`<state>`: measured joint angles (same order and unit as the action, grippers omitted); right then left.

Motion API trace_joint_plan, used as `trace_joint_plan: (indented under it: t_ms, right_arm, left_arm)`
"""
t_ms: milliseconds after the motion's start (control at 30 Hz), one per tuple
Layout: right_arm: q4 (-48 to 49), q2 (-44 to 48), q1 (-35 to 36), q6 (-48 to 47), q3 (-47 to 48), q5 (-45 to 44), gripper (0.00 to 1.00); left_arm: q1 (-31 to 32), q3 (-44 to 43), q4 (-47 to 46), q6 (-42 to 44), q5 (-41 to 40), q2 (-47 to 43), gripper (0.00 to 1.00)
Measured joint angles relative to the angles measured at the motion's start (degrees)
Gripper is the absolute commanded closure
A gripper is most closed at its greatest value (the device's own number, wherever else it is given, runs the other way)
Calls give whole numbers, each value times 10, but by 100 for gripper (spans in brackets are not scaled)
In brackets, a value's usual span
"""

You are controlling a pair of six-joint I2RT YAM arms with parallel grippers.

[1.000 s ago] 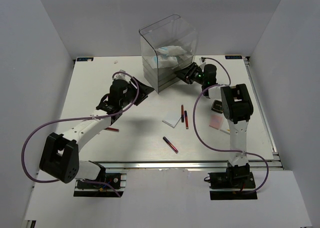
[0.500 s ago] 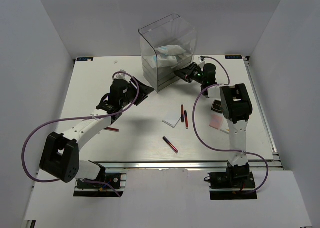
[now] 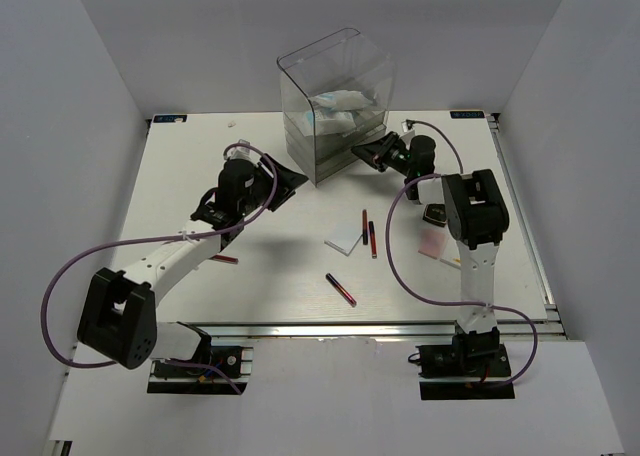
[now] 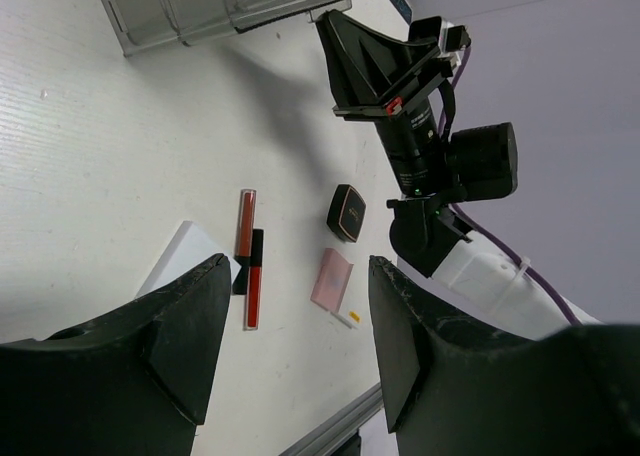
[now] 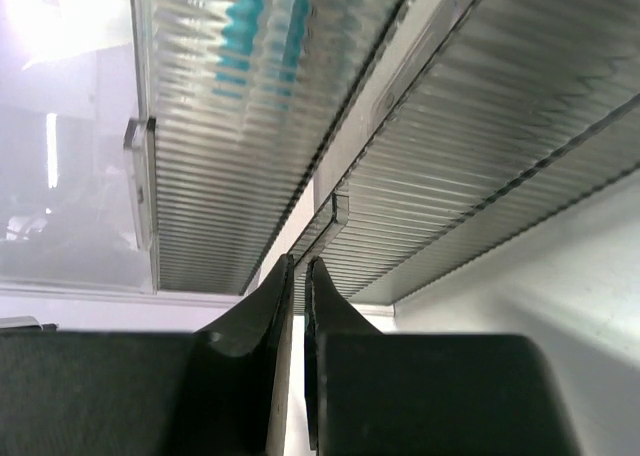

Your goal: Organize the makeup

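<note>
The white packets with blue print (image 3: 335,111) lay inside the clear drawer box (image 3: 300,86) at the far middle of the table (image 3: 190,166); the rest of the makeup sat on the tabletop in front of the box; a white pad (image 3: 345,241) lay near the centre, with two red-and-black pencil sticks (image 3: 368,232) just beside its right edge, roughly parallel to each other; a third pencil stick (image 3: 340,289) lay nearer the arm bases, apart from the pair; a fourth pencil stick (image 3: 222,259) lay by the left arm's forearm; the black compact (image 3: 434,213) and the pink palette (image 3: 431,241) rested near each other beside the right arm, the compact the farther of the two; the right gripper (image 5: 297,268) was at the ribbed drawer fronts (image 5: 480,166) low on the box, its fingers pressed together with only a thin slit between them and a drawer's small clear handle tab in it; the left gripper (image 3: 288,179) hovered left of the box's near corner, fingers spread wide and holding nothing.
</note>
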<state>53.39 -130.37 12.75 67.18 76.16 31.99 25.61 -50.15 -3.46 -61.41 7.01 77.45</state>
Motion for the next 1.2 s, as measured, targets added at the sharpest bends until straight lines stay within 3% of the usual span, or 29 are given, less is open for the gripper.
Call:
trace_joint_plan:
  t_ms: [567,833,867,900,933,1000,1200]
  right_arm:
    - [19,117,-35,-16,-181,16,100]
    - [18,136,-37,-29,-205,19,100]
    - [17,136,-37,-30,-205,21,96]
    - [16,136,-38,-31,-205,22,88]
    - [15,136,-38,-33,-205,23,72]
    - [6,138,-39,-44,-205,24,57]
    - [-43,156,-49,-82,-205,42,39]
  left_arm:
    - [0,27,-17,-1,0,-22,31]
    - [0,27,-21,22,36,-13,29]
    - [0,27,-21,25,40,-10,29]
    - [0,27,-20,29,44,-7,29]
    - [0,27,-17,32,47,-5,29]
    - [0,27,-11,39,52,-1,29]
    - [0,21,22,67,65,17,28]
